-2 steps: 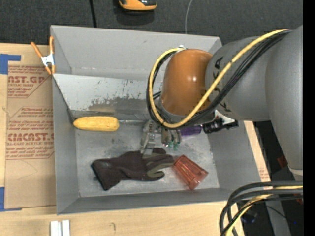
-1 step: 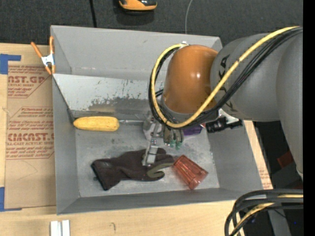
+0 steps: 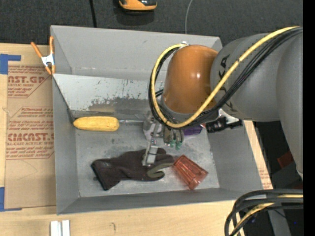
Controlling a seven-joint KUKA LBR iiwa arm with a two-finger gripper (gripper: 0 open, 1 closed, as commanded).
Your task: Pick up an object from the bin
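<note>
Dark brown glove [image 3: 120, 168] lies crumpled on the floor of the grey bin [image 3: 98, 48], front centre. Red clear plastic tumbler [image 3: 190, 171] just right of it; yellow corn cob [image 3: 96, 124] well apart, upper left. Gripper [image 3: 151, 160] points down onto the glove's right end; opening cannot be told.

I see open floor in the bin [image 3: 98, 146] at left centre, between the yellow cob [image 3: 96, 124] at the foot of the back wall and the dark glove [image 3: 123, 170] sprawled along the front. A red tumbler [image 3: 190, 171] sits just beside the glove's right end, blocking the front right. My arm [image 3: 197, 82] overhangs the right half; the back slope is bare.
</note>
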